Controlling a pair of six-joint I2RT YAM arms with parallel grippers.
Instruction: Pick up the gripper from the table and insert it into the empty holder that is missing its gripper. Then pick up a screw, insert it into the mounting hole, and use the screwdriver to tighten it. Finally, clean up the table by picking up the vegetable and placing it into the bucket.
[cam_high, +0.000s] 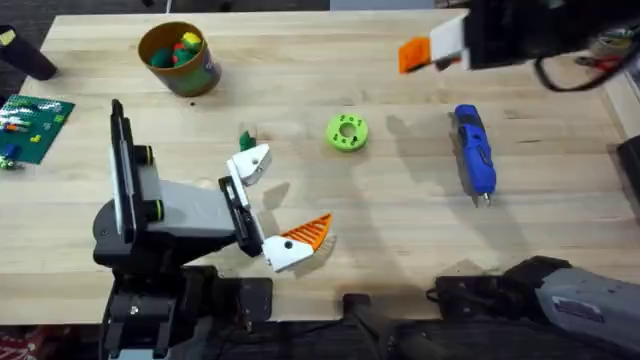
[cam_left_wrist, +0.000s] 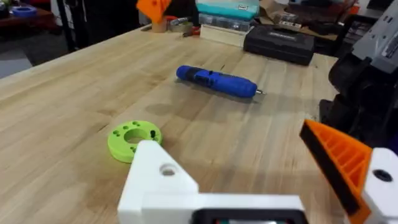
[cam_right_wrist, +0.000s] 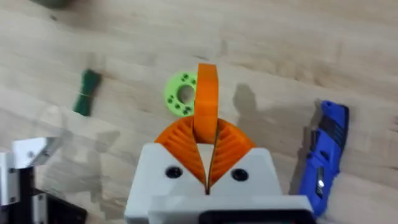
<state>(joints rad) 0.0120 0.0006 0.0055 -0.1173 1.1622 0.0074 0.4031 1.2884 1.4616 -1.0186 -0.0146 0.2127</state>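
The right gripper (cam_right_wrist: 206, 149) is hanging over the far right part of the bench (cam_high: 400, 215), its ribbed pads clamping together on the orange wedge (cam_right_wrist: 206, 99). Below it, mid-bench, the lime green ring (cam_right_wrist: 180, 93) is lying just beside the wedge's line, with the screwdriver (cam_high: 474, 152) resting toward the right edge, bit pointing at the near edge. The left gripper (cam_high: 275, 200) is sitting near the near edge with its fingers spread wide apart: one is the empty holder (cam_high: 250, 162), the other is carrying an orange ribbed pad (cam_high: 312, 232). A small green vegetable (cam_high: 247, 138) is lying just beyond the holder. The bucket (cam_high: 200, 75) is standing near the far left corner, holding coloured pieces; its band's print is reading too small. A green board (cam_high: 35, 125) is being cut off by the left edge.
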